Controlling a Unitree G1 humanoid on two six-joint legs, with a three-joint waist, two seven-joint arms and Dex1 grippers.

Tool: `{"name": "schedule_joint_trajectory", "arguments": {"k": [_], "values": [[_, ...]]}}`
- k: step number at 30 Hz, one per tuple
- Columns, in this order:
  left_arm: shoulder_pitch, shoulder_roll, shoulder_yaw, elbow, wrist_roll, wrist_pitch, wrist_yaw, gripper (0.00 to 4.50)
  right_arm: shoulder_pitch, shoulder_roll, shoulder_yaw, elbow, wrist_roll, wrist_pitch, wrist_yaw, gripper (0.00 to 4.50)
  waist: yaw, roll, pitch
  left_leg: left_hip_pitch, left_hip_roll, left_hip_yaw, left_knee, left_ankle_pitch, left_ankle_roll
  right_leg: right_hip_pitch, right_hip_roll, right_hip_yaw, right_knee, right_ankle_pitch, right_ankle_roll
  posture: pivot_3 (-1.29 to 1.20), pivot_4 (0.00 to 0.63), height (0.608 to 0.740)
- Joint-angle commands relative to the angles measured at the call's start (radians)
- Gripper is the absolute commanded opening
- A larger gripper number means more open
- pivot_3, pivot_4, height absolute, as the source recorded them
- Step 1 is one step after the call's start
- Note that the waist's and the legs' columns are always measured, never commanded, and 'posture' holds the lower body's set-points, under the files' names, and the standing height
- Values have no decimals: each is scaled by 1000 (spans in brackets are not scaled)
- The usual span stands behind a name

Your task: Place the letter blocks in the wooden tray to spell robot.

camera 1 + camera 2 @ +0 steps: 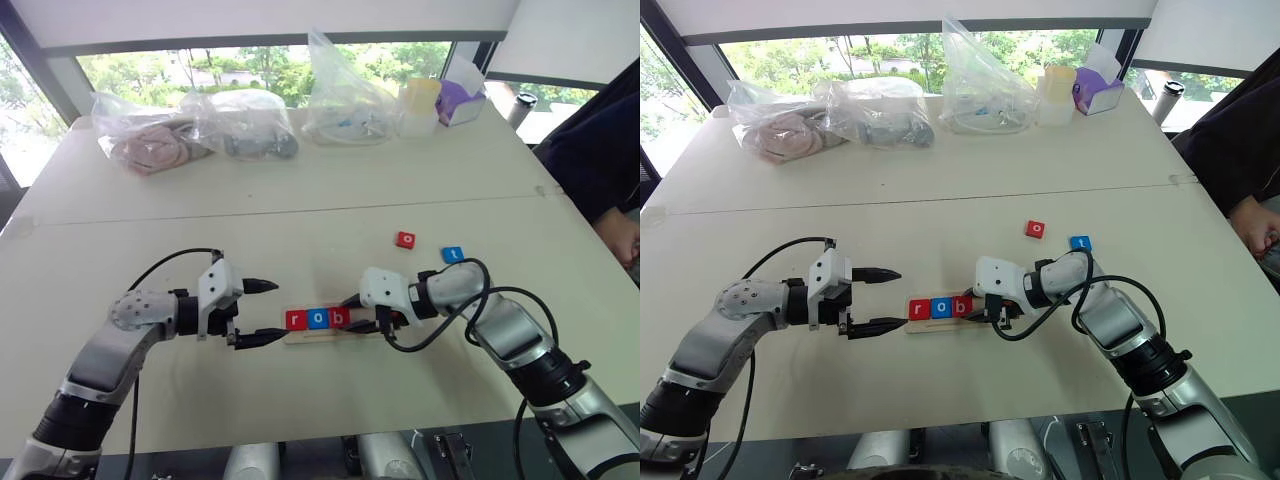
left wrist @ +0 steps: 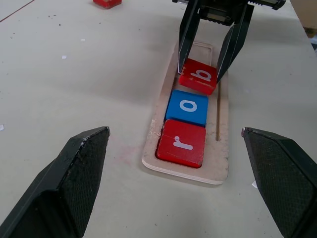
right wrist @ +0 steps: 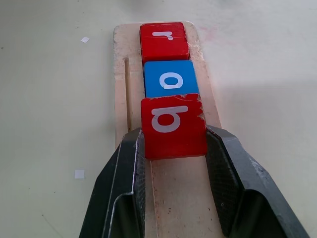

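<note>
While the red b block (image 3: pixel 172 126) sits third in the wooden tray (image 2: pixel 222 163), right after the red r block (image 2: pixel 182 142) and the blue o block (image 2: pixel 187 106), it is bracketed by the right tool (image 3: pixel 173 148), whose fingers hug its two sides with little or no gap. Whether it is properly gripped or just being let go can't be told. The left tool (image 1: pixel 255 312) is spread wide with nothing held, parked at the tray's left end near the centre of the head-camera frame.

Two blocks are left out on the desk (image 1: pixel 300 215): the red o block (image 1: pixel 405 239) and the blue t block (image 1: pixel 452 254), right of centre, well apart from the tray.

What could go wrong, probably: the b looks slightly tilted in the left wrist view, so if the fingers are pulled away while rubbing its sides, it could be dragged out of the slot or knocked into the o. The tray could also be shoved, since it isn't fixed down by anything visible.

The desk is a plain pale surface with a seam across it. Plastic bags (image 1: pixel 190 130) and a tissue box (image 1: pixel 460 100) are lined up along the top under big windows, and a person's sleeve (image 1: pixel 590 160) is seen at the right edge.
</note>
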Motion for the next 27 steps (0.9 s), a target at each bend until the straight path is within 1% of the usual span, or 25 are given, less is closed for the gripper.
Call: {"name": "schedule_joint_trajectory", "arguments": {"k": [1,3,4,10,13,14,17,22,24,27], "values": [[0,-2,21,-30,-12,-8,5,4500,-22,8,-4,-9,0,-11,3,3083,0,0,0,0,0,0,0,0,0,0,0,0,0,0,0,0,150,740],[-2,-3,20,-29,-11,-8,7,4500,-23,8,-4,-10,1,-10,4,4155,0,0,0,0,0,0,0,0,0,0,0,0,0,0,0,0,150,740],[-4,-4,19,-27,-11,-8,7,4500,-25,8,-4,-10,1,-9,4,4448,0,0,0,0,0,0,0,0,0,0,0,0,0,0,0,0,150,740],[-2,-5,19,-27,-10,-9,8,4500,-50,21,-42,-18,30,17,-13,4448,-1,0,0,0,0,0,0,0,0,0,0,0,0,0,0,0,150,740],[-5,-5,19,-25,-10,-9,6,4500,-74,27,-113,-20,67,54,-45,4448,-1,0,0,0,0,0,0,0,0,0,0,0,0,0,0,0,150,740],[-6,-5,19,-25,-11,-9,5,4500,-83,40,-155,-16,86,82,-81,4448,-1,0,0,0,0,0,0,0,0,0,0,0,0,0,0,0,150,740],[-6,-6,22,-26,-13,-9,7,4500,-108,84,-262,17,87,161,-236,4448,-1,0,0,0,0,0,0,0,0,0,0,0,0,0,0,0,150,740],[-2,-11,20,-27,-11,-11,10,4500,-136,172,-406,61,22,328,-567,4448,1,0,0,0,0,0,0,0,0,0,0,0,0,0,0,0,150,740],[-5,-14,16,-22,-9,-13,10,4500,-133,233,-463,51,1,416,-705,4448,0,0,0,0,0,0,-1,0,0,0,0,0,0,0,0,0,150,740],[-15,-21,10,-13,-5,-14,10,4500,-122,315,-512,22,-7,495,-839,4448,-4,0,0,-1,0,0,-1,0,0,-1,0,0,1,0,0,0,150,740]]}}
